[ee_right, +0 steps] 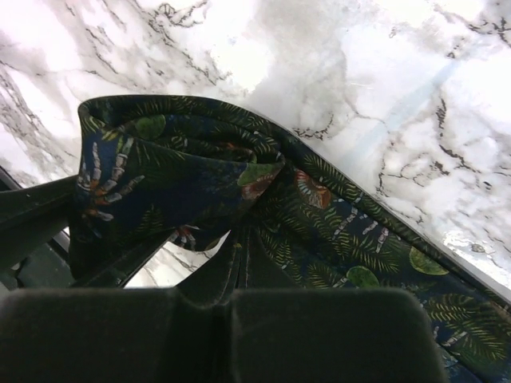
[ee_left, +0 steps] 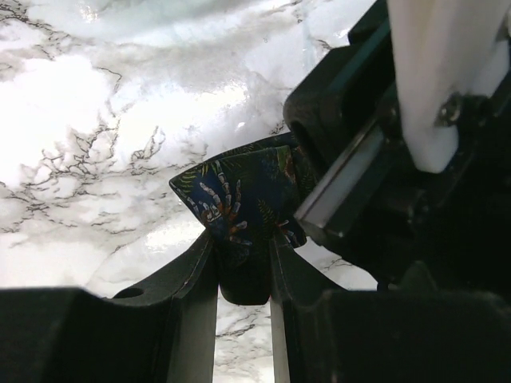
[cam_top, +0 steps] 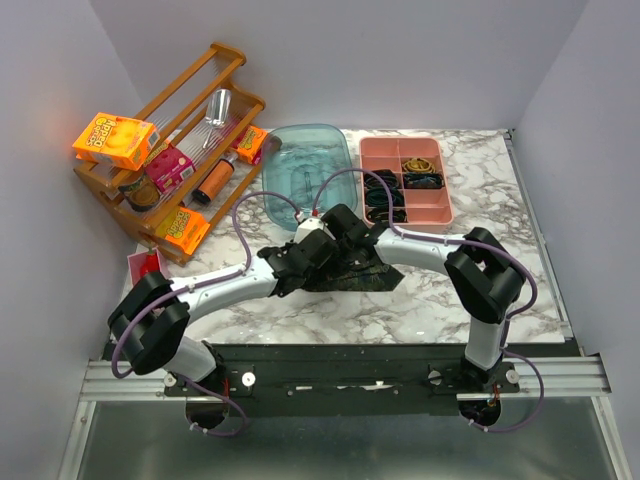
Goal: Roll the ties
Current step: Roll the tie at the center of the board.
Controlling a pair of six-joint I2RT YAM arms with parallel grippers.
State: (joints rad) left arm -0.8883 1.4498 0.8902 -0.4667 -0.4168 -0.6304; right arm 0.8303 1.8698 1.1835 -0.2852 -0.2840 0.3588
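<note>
Matt printed cloth tie [ee_right: 200, 167], glossy marble-look table [cam_top: 420, 310], varnished wooden rack [cam_top: 226, 53] at the table's far left, translucent smooth plastic tub [cam_top: 330, 150]

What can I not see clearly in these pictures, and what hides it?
Top view: held end of the tie hidden under the arms.
Right wrist view: the tie's tail cut off by the lower right edge.
Right wrist view: fingers of the right hand dark and blurred under fabric; grip unclear.
Top view: contents of the pink tray too small to identify.

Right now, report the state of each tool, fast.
Left tool: closed, pinching the tie.
Right tool: closed on a fold of the same tie.
</note>
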